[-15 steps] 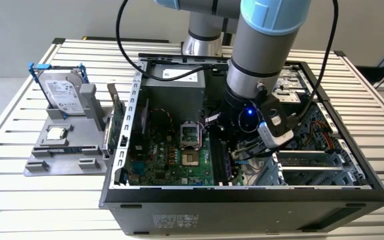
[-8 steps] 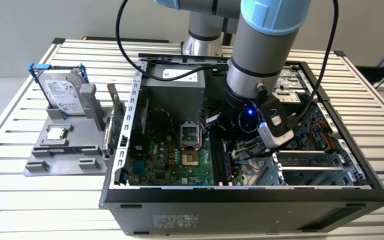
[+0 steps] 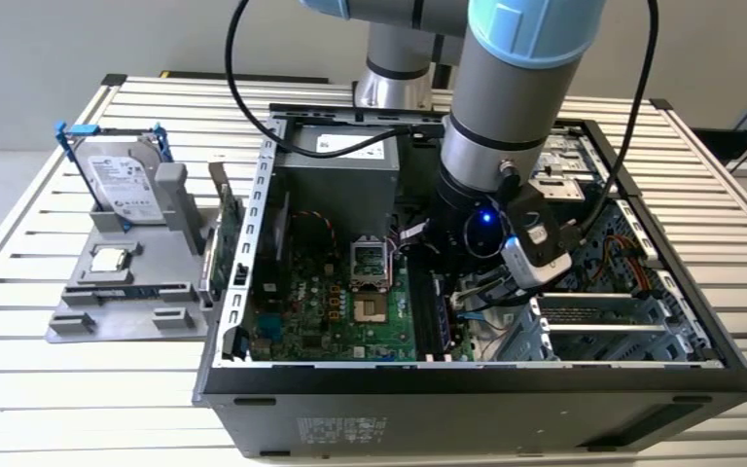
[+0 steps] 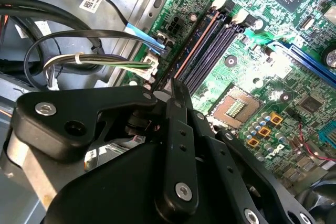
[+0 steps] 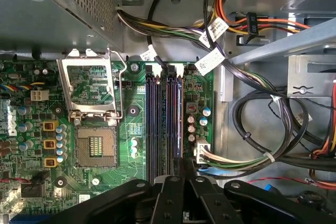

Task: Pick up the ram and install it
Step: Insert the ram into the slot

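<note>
Ram (image 5: pixel 177 124) upright in slot, end effector (image 5: pixel 184 169) above

Arm (image 3: pixel 510 88) reaching steeply down, wrist low; tool (image 5: pixel 183 167) fingers closed together, pointing downward.

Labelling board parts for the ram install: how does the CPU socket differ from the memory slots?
The CPU socket is square with a silver metal frame; the memory slots are long, narrow and dark. The socket shows a grid of gold contacts; the slots end in white latches. The gripper hangs over the slots' end, not the socket. Both sit on the green motherboard.
</note>
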`<state>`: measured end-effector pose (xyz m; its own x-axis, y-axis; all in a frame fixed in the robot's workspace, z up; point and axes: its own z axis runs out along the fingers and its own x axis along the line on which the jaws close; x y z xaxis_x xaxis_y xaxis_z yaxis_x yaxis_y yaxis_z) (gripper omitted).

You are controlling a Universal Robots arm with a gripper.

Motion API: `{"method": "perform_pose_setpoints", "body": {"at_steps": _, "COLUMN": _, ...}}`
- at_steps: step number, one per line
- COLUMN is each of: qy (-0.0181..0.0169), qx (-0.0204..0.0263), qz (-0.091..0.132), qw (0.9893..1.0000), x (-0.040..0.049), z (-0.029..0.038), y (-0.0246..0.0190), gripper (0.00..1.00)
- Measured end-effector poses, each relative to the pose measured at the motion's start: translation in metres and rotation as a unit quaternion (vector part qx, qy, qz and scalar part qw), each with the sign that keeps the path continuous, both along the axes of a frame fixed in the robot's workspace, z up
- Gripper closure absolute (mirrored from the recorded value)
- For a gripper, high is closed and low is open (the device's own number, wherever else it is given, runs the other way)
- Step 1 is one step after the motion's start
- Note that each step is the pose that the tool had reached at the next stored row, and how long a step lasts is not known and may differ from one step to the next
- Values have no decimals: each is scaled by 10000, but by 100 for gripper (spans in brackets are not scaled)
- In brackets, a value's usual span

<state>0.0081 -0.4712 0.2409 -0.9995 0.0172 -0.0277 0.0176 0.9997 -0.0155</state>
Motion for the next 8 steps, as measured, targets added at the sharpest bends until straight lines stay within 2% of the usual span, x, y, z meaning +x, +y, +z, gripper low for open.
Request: {"method": "perform_pose_setpoints", "body": {"at_steps": 8, "qy": 0, "qx": 0, "qz": 25, "qw": 10000, "x": 0, "z": 0, "y": 0, "gripper": 100}}
